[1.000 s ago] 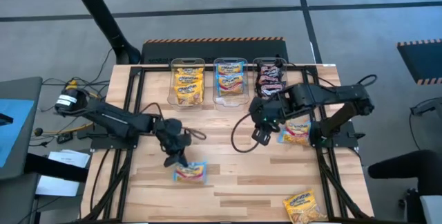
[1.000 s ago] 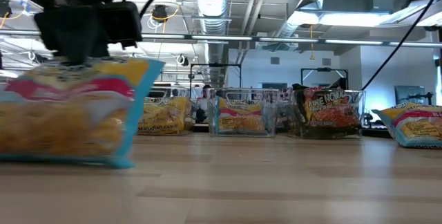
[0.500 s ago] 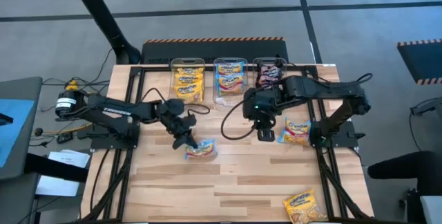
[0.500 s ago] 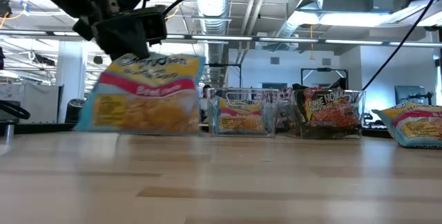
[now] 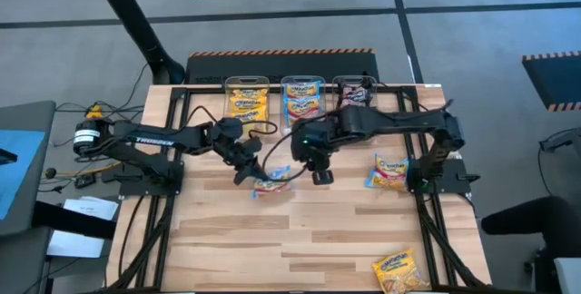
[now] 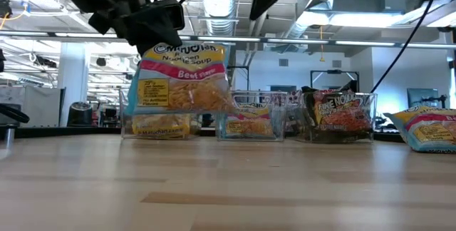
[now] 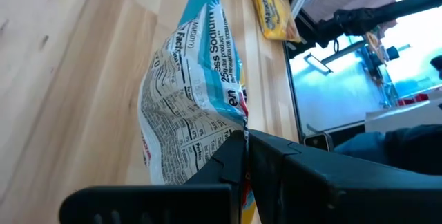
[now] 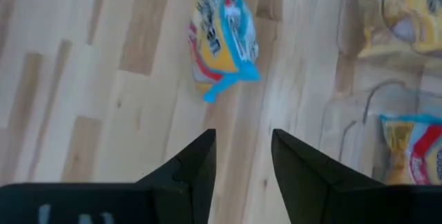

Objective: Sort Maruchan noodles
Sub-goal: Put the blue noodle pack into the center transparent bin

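While three bins (image 5: 302, 103) already hold packets, the left gripper (image 5: 247, 172) (jaws clamped) carries a blue packet (image 5: 272, 185) mid-table; the right gripper (image 5: 320, 175) hovers open, empty; one blue and one yellow packet (image 5: 388, 172) remain.

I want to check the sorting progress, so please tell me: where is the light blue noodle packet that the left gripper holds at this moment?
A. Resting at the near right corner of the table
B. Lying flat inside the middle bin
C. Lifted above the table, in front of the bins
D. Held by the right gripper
C: the left gripper is shut on the light blue packet, which hangs clear of the table in front of the bins; the open right gripper holds nothing.
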Robot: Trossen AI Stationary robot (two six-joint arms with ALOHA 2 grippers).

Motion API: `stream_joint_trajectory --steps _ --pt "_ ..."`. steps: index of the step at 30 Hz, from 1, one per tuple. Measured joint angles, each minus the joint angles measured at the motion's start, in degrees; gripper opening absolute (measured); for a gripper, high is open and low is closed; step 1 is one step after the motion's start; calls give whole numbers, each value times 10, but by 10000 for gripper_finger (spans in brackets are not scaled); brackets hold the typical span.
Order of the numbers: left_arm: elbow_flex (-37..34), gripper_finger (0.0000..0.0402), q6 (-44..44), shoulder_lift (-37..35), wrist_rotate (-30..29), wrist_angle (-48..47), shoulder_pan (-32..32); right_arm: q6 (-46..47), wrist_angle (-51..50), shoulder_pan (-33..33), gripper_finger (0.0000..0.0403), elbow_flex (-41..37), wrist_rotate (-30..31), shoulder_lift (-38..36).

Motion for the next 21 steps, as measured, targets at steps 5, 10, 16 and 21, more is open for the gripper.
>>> stream_joint_trajectory --steps 5,10,16,21 --pt "0 0 -1 0 -24 -1 -1 -2 20 -9 164 0 -4 20" --pt "0 0 -1 0 -45 1 0 -14 80 -6 170 0 -13 40" --pt "0 0 -1 0 -46 -2 0 -24 115 -7 184 2 -25 56" --pt "0 0 -1 0 -46 -1 -1 -74 124 -3 189 1 -24 71"
